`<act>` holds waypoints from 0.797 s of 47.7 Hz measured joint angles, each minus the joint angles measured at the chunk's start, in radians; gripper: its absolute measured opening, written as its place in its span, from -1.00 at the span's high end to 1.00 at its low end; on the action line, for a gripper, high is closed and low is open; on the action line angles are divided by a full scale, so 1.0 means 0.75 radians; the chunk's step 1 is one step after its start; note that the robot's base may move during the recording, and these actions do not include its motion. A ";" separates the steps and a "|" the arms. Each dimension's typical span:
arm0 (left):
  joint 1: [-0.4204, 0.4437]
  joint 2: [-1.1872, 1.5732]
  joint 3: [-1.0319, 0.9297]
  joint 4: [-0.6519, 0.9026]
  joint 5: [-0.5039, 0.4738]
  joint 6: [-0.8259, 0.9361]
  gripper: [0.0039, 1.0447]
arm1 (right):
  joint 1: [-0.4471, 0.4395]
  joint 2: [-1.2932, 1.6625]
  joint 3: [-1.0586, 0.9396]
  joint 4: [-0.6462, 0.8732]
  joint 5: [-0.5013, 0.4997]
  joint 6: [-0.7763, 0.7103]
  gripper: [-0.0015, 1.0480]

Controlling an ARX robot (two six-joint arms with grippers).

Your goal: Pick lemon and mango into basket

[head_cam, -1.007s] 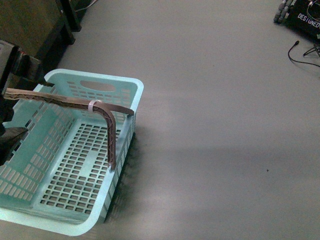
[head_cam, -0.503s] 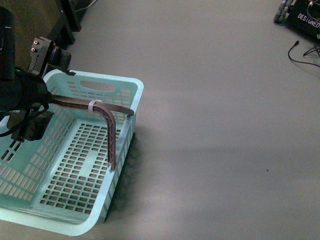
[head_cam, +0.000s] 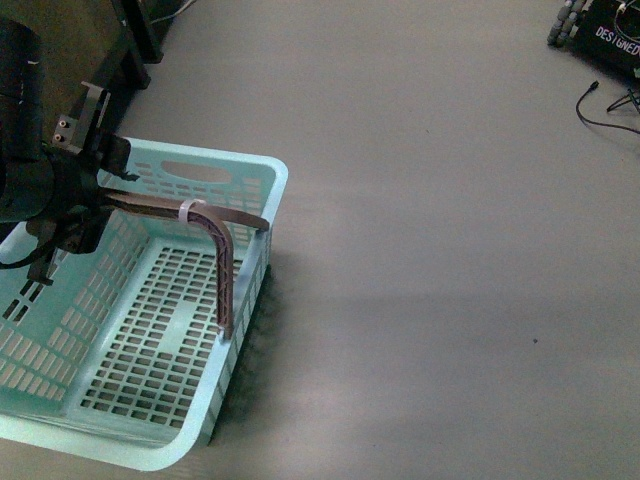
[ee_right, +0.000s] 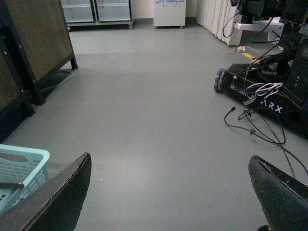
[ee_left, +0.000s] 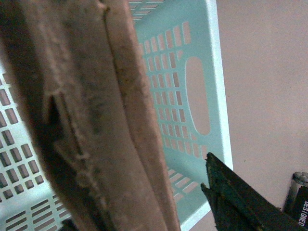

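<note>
1. The basket [head_cam: 120, 450], light aqua with slotted walls and floor, was seen at the lower left of the front view, set on the grey floor [head_cam: 430, 250].
2. Its brown handle [head_cam: 225, 270] was seen standing above the open top, bent sharply down to the right rim. A white zip tie [head_cam: 185, 210] was wrapped round it just left of the bend.
3. An oval hand-hole [head_cam: 195, 172] was seen in the basket's far wall.
4. The black left hand [head_cam: 98, 200] was seen at the left edge of the frame, at the handle's left stretch and over the basket's far left corner. Whether it was closed on the handle could not be told.
5. In the left wrist view, the left half of the frame was filled by the handle, very close to the lens, with its stitched edge shown. One dark finger [ee_left: 236, 197] was seen at the lower right, apart from the handle, with the basket's wall behind.
6. In the right wrist view, the right hand [ee_right: 169, 160] was seen open above the floor, its two dark fingers [ee_right: 57, 202] spread wide at the lower corners.
7. A corner of the basket was caught at the lower left of that view, just beside one finger.
8. A black wheeled base [ee_right: 269, 91] was seen at the right of that view, with a cable [ee_right: 260, 134] lying on the floor near it. A dark cabinet [ee_right: 38, 38] was seen at the upper left.
</note>
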State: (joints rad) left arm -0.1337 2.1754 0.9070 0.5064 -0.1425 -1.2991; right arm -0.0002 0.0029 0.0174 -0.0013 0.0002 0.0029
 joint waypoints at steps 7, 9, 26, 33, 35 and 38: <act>-0.002 -0.004 -0.011 -0.025 0.001 -0.048 0.69 | 0.000 0.000 0.000 0.000 0.000 0.000 -0.83; -0.002 -0.012 -0.016 -0.025 0.007 -0.083 0.77 | 0.000 0.000 0.000 0.000 0.000 0.000 -0.83; -0.007 -0.428 -0.278 -0.085 0.066 -0.161 0.90 | 0.000 0.000 0.000 0.000 0.000 0.000 -0.83; 0.015 -0.737 -0.351 -0.162 0.095 -0.187 0.90 | 0.000 0.000 0.000 0.000 0.000 0.000 -0.83; 0.023 -0.852 -0.357 -0.206 0.106 -0.205 0.90 | 0.000 0.000 0.000 0.000 -0.001 0.000 -0.83; 0.029 -0.962 -0.357 -0.256 0.115 -0.216 0.90 | 0.000 0.000 0.000 0.000 0.000 0.000 -0.83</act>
State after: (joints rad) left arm -0.1120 1.4536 0.6392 0.3145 -0.0559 -1.4612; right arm -0.0002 0.0029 0.0174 -0.0013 0.0002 0.0029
